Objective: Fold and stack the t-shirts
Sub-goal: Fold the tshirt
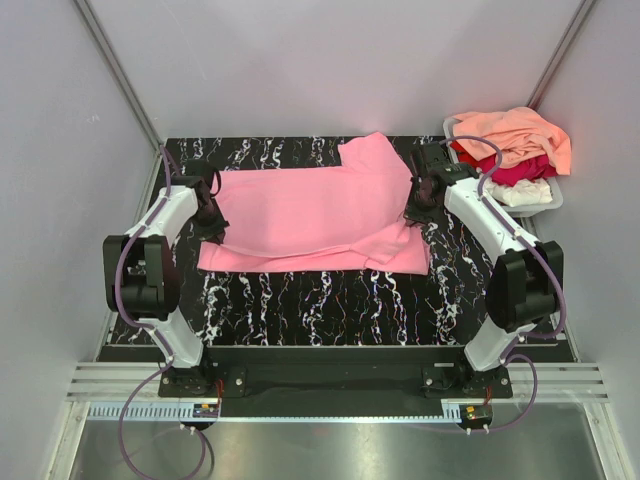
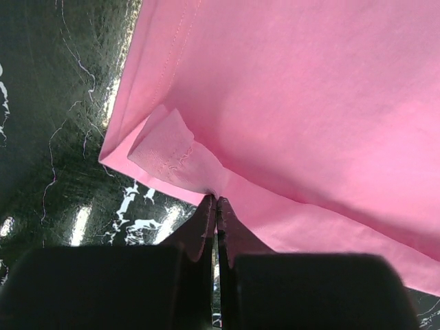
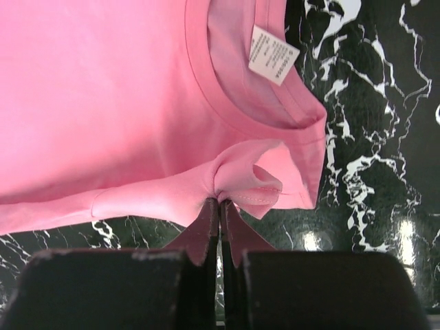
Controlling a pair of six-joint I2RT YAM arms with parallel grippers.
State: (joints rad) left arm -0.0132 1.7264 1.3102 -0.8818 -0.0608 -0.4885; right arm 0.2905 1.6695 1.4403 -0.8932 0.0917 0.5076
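Observation:
A pink t-shirt (image 1: 310, 210) lies spread across the black marbled table (image 1: 320, 300), its collar end to the right. My left gripper (image 1: 210, 222) pinches a small fold of the hem edge (image 2: 180, 159) at the shirt's left end, jaws shut on the cloth. On the right, my right gripper (image 1: 417, 208) is shut on a bunched fold by the collar (image 3: 256, 180), below the white neck label (image 3: 273, 54). More t-shirts, peach-orange (image 1: 515, 133), crimson (image 1: 522, 172) and white (image 1: 524, 192), are piled in the tub at the back right.
The grey tub (image 1: 553, 203) sits at the table's far right corner, just behind the right arm. White walls enclose the table on three sides. Bare marbled surface shows in front of the pink shirt.

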